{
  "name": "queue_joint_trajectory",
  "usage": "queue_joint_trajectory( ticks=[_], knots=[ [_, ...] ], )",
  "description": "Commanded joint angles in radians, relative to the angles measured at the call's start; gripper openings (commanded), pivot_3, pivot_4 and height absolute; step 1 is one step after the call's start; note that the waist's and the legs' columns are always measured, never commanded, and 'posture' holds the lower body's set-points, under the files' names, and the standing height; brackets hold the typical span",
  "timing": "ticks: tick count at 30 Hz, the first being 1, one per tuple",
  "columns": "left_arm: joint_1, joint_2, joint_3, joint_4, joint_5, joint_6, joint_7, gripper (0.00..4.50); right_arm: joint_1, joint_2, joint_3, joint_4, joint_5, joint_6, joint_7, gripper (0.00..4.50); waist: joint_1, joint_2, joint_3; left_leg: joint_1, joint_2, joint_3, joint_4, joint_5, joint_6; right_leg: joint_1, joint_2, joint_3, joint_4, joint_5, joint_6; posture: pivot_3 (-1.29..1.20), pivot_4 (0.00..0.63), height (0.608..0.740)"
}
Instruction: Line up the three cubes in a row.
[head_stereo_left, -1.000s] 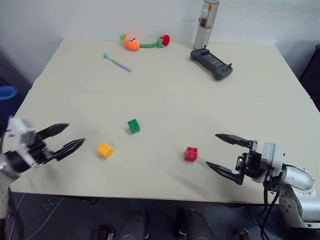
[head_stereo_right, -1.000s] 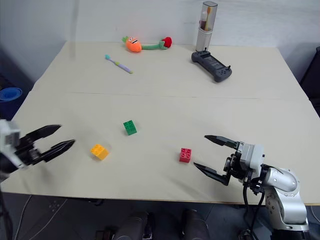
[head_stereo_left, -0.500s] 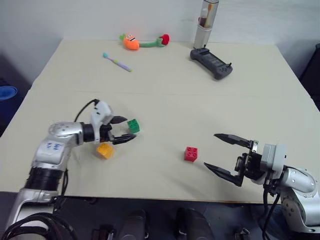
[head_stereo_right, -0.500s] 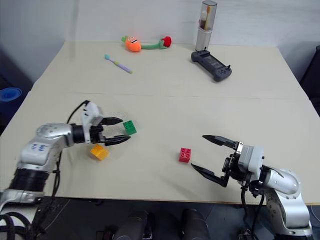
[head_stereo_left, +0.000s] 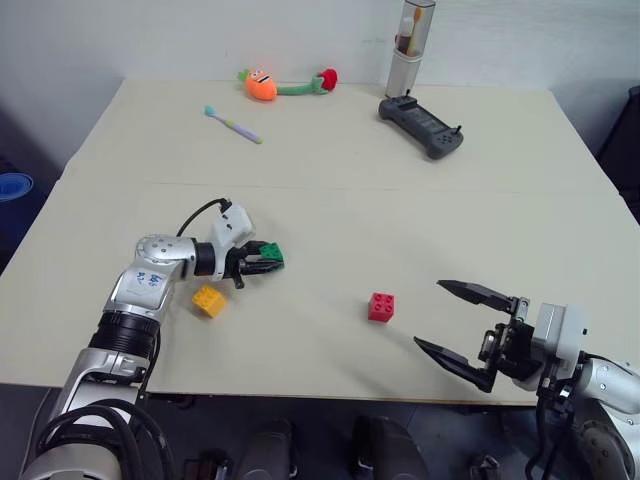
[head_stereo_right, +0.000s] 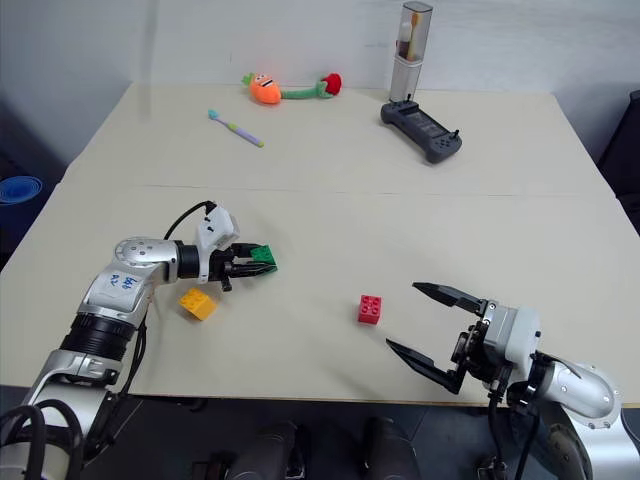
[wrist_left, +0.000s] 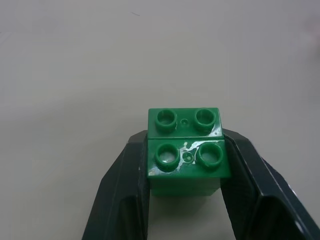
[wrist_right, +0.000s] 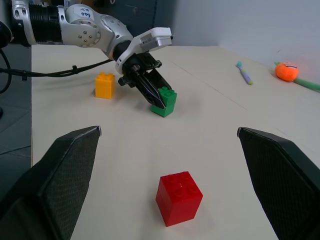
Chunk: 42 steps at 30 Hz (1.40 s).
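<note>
The green cube (head_stereo_left: 268, 254) rests on the table left of centre, and my left gripper (head_stereo_left: 262, 260) is shut on it; in the left wrist view both black fingers (wrist_left: 125, 180) press the green cube (wrist_left: 186, 150) at its sides. The yellow-orange cube (head_stereo_left: 208, 300) lies just in front of that arm, near the table's front left. The red cube (head_stereo_left: 381, 306) sits alone in the front middle. My right gripper (head_stereo_left: 463, 325) hangs open near the front right edge, apart from the red cube (wrist_right: 178, 197), which lies ahead of its spread fingers.
At the back of the table (head_stereo_left: 330, 190) lie an orange plush carrot (head_stereo_left: 263, 83), a toothbrush (head_stereo_left: 233, 125), a dark handheld controller (head_stereo_left: 420, 125) and a tall clear container (head_stereo_left: 405, 50). A blue object (head_stereo_left: 14, 185) sits beyond the left edge.
My left arm swung in from the front left edge to the green cube and its fingers shut on it. The right gripper drew back slightly toward the front right, still open.
</note>
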Motion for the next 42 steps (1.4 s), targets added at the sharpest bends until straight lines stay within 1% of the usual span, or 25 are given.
queue_joint_trajectory(
  ticks=[1, 3, 6, 7, 9, 10, 13, 16, 23, 30, 40, 42],
  knots=[
    [-0.026, -0.015, 0.010, -0.092, -0.090, -0.093, -0.177, 1.50, 0.030, -0.016, -0.041, -0.062, 0.031, 0.000, -0.008, 4.50, 0.004, 0.000, 0.000, -0.001, 0.000, -0.001, 0.000, 0.000, 0.000, 0.000, 0.000, 0.000, 0.000, 0.000, 0.000, 0.00, 0.150, 0.740],
    [-0.029, -0.002, -0.032, -0.175, -0.111, -0.112, -0.294, 1.50, 0.048, -0.029, -0.049, -0.076, 0.041, 0.005, 0.004, 4.50, 0.004, 0.000, 0.000, -0.001, 0.000, -0.001, 0.001, 0.000, 0.000, 0.000, 0.000, -0.001, -0.001, 0.000, 0.000, 0.00, 0.150, 0.740],
    [-0.055, 0.008, -0.118, -0.294, -0.089, -0.044, -0.366, 1.50, 0.080, -0.058, -0.055, -0.094, 0.054, 0.009, 0.038, 4.50, 0.003, 0.000, 0.000, -0.001, 0.000, -0.001, 0.001, 0.000, 0.000, 0.001, 0.000, -0.001, -0.001, 0.000, 0.000, 0.00, 0.150, 0.740],
    [-0.064, 0.014, -0.160, -0.325, -0.049, 0.005, -0.356, 1.50, 0.091, -0.065, -0.054, -0.097, 0.056, 0.011, 0.047, 4.50, 0.003, 0.000, 0.000, 0.000, 0.000, -0.001, 0.001, 0.000, 0.000, 0.002, 0.001, -0.001, -0.001, 0.000, 0.000, 0.00, 0.150, 0.740],
    [-0.056, 0.017, -0.212, -0.358, 0.028, -0.018, -0.329, 1.50, 0.111, -0.076, -0.047, -0.111, 0.059, 0.014, 0.058, 4.50, 0.003, 0.000, 0.000, 0.002, 0.000, -0.001, 0.001, 0.000, 0.000, 0.004, 0.001, -0.001, -0.002, 0.000, 0.001, 0.00, 0.150, 0.740],
    [-0.046, -0.004, -0.222, -0.364, 0.052, -0.019, -0.286, 1.50, 0.121, -0.077, -0.043, -0.115, 0.057, 0.011, 0.063, 4.50, 0.001, 0.000, 0.000, 0.002, 0.000, -0.002, 0.001, 0.000, 0.000, 0.005, 0.001, -0.001, -0.002, 0.000, 0.001, 0.00, 0.150, 0.740],
    [-0.019, -0.045, -0.230, -0.361, 0.086, -0.006, -0.203, 1.50, 0.137, -0.073, -0.039, -0.124, 0.055, 0.007, 0.062, 4.50, -0.001, 0.000, 0.000, 0.002, 0.001, -0.002, 0.001, 0.000, 0.000, 0.005, 0.001, 0.000, -0.002, 0.000, 0.001, 0.00, 0.150, 0.740],
    [-0.001, -0.059, -0.241, -0.333, 0.123, -0.027, -0.167, 1.50, 0.147, -0.066, -0.036, -0.138, 0.050, 0.014, 0.038, 4.50, 0.001, 0.000, 0.000, 0.002, 0.001, -0.002, 0.001, 0.000, 0.001, 0.005, 0.001, -0.001, -0.002, 0.000, 0.001, 0.00, 0.150, 0.740],
    [0.003, -0.066, -0.254, -0.290, 0.138, -0.059, -0.182, 1.50, 0.136, -0.072, -0.033, -0.145, 0.047, 0.031, 0.014, 4.50, 0.004, 0.000, 0.000, 0.002, 0.000, -0.003, 0.002, 0.000, 0.001, 0.005, 0.000, -0.001, -0.003, 0.000, 0.001, 0.00, 0.150, 0.740],
    [0.015, -0.092, -0.257, -0.245, 0.183, -0.070, -0.115, 1.50, 0.110, -0.076, -0.022, -0.161, 0.049, 0.060, -0.015, 4.50, 0.004, 0.000, 0.000, 0.002, 0.000, -0.004, 0.002, 0.000, 0.001, 0.005, 0.000, -0.002, -0.003, 0.000, 0.001, 0.00, 0.150, 0.740],
    [0.021, -0.090, -0.254, -0.239, 0.181, -0.049, -0.109, 1.50, 0.067, -0.082, -0.014, -0.174, 0.059, 0.107, -0.036, 4.50, 0.011, 0.000, 0.000, 0.003, 0.000, -0.005, 0.003, 0.000, 0.002, 0.007, -0.001, -0.001, -0.004, 0.001, 0.001, 0.00, 0.150, 0.740],
    [0.021, -0.100, -0.237, -0.254, 0.152, -0.042, -0.113, 2.25, 0.063, -0.081, -0.012, -0.176, 0.060, 0.114, -0.036, 4.50, 0.011, 0.000, 0.000, 0.003, 0.000, -0.005, 0.003, 0.000, 0.002, 0.007, -0.001, -0.001, -0.004, 0.001, 0.001, 0.00, 0.150, 0.740]
  ],
)
